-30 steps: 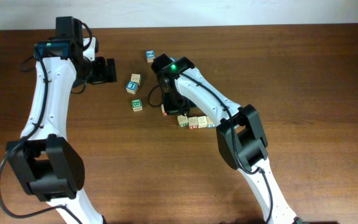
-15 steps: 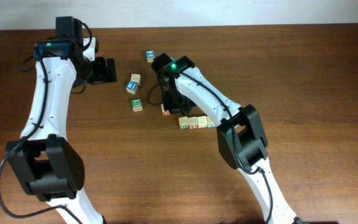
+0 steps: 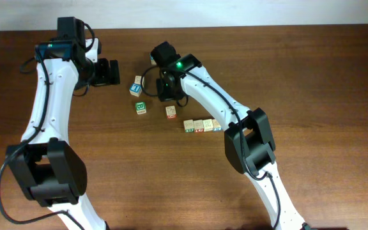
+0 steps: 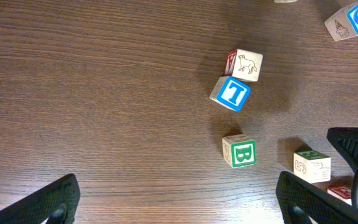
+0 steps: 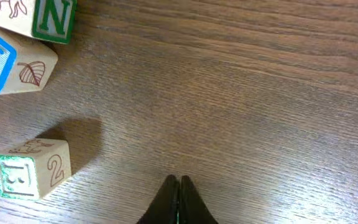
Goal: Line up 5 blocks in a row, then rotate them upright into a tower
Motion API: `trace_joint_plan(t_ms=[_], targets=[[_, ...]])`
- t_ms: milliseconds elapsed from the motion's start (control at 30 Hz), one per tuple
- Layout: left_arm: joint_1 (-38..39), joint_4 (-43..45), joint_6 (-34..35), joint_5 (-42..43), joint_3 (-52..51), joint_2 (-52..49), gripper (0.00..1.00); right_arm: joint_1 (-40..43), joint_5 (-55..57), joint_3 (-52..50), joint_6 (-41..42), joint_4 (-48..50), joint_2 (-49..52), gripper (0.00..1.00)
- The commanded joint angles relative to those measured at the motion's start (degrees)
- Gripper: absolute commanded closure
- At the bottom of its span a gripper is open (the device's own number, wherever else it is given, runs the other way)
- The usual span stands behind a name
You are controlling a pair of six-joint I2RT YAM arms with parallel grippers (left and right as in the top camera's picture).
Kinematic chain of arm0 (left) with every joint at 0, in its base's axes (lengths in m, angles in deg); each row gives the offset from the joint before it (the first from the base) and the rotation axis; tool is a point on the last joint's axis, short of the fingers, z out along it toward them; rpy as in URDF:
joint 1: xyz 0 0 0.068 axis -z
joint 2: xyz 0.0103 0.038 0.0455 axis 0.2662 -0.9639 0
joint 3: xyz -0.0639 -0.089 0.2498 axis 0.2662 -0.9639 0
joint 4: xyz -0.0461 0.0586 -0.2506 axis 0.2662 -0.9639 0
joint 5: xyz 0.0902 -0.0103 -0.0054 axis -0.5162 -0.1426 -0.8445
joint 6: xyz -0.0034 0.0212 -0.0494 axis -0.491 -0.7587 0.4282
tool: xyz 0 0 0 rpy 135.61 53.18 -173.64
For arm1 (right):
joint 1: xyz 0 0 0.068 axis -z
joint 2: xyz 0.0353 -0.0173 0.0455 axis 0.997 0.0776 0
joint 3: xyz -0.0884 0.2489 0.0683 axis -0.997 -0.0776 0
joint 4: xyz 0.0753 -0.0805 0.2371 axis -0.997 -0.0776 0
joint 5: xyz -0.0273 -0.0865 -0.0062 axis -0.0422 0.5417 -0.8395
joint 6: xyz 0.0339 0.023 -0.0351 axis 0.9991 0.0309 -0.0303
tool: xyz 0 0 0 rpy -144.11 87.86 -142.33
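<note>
The left gripper (image 3: 110, 71) is held wide open and empty at the left, just beside a pair of touching blocks (image 4: 237, 79) – one blue-lettered, one with a dog print. Below them the green-lettered block (image 4: 240, 151) stands alone, with bare wood on every side. To its right the right gripper (image 5: 178, 198) hangs over bare table (image 5: 260, 93), its jaws pressed fully together on nothing. Further right a lone block (image 3: 170, 112) is seen, then a row of four blocks (image 3: 202, 124) set side by side and touching.

Since no block is held, the step in hand is judged to be the move to another block. The right jaws would have to be opened, lowered astride a block, closed, and the block turned.

Most room is offered by the green-lettered block and the lone one. Between the touching pair – and within the row – no gap for a finger is left. The table's far edge lies well apart from all the blocks.
</note>
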Motion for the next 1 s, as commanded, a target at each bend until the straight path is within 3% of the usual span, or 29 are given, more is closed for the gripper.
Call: trace_joint_plan(t_ms=[0,833,967], targets=[[0.02,-0.07,0.74,-0.22,0.87,-0.50,0.01,-0.35,-0.66,-0.57,0.28,0.13,0.48,0.96],[0.02,-0.07,0.74,-0.22,0.87,-0.50,0.01,-2.03,-1.40,-3.82,1.31,-5.07,2.19,0.95],[0.02,-0.07,0.74,-0.22,0.87,-0.50,0.01,-2.10,-5.07,-3.69,-3.02,-5.84,2.16,0.96]])
